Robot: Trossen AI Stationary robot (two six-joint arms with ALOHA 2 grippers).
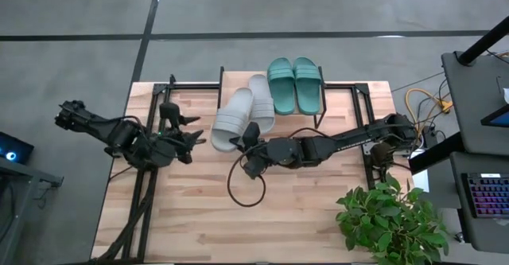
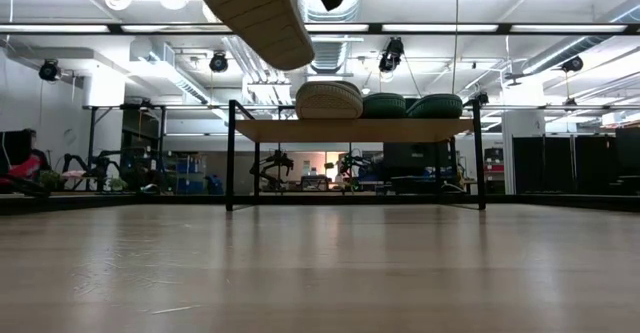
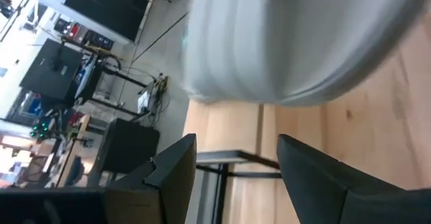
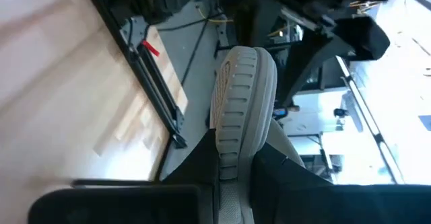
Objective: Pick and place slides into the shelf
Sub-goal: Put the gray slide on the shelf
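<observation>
While my right claw [image 1: 248,134] is clenched on the toe of the last grey slide [image 1: 231,119], held above the worktop [image 1: 318,209] beside the shelf [image 1: 231,80], I'd swing it level into the empty left slot, left claw [image 1: 193,137] released nearby.

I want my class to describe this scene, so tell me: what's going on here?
A two-armed robot is putting slides on a shelf. The green pair and one grey slide already lie on it. The right tool is shut on the toe of the last grey slide, held in the air beside the one on the shelf, sole showing in the low view. The left tool waits open nearby, holding nothing.
</observation>
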